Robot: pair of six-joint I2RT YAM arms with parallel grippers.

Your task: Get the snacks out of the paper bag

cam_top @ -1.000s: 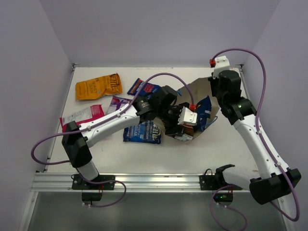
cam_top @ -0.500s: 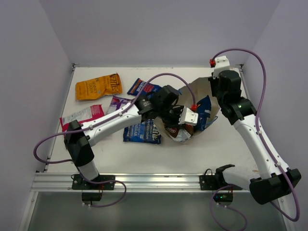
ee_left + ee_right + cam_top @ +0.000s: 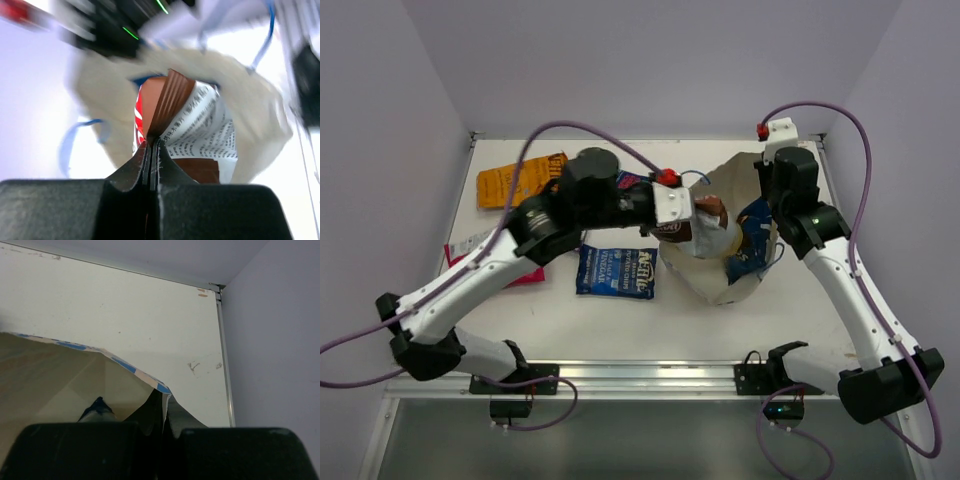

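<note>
**Left gripper** [image 3: 150, 150]: jaws clamped together on the top seam of the brown-and-white chip bag [image 3: 197, 127]. The left wrist view shows the seam pinched between the two fingertips. In the top view the chip bag sits at the mouth of the paper bag [image 3: 732, 272], with tan paper behind and beneath it. Whether its lower end is clear of the mouth cannot be told.

**Right gripper** [image 3: 164, 412]: jaws closed on the paper bag's rim, pinching the blue-edged paper. In the top view this grip is at the bag's 1 o'clock corner.

**Paper bag:** rests on the desk [image 3: 620, 320] at about 3 o'clock of the desk's centre, with its mouth open toward 9 o'clock.

**Snacks on the desk:**
- The dark blue packet [image 3: 616, 272] lies flat at 9 o'clock of the bag, just beside it.
- The orange packet [image 3: 508, 182] lies toward 10 o'clock, well apart, partly under the left arm.
- The magenta packet [image 3: 465, 244] lies at 9 o'clock, largely hidden by that arm.
</note>
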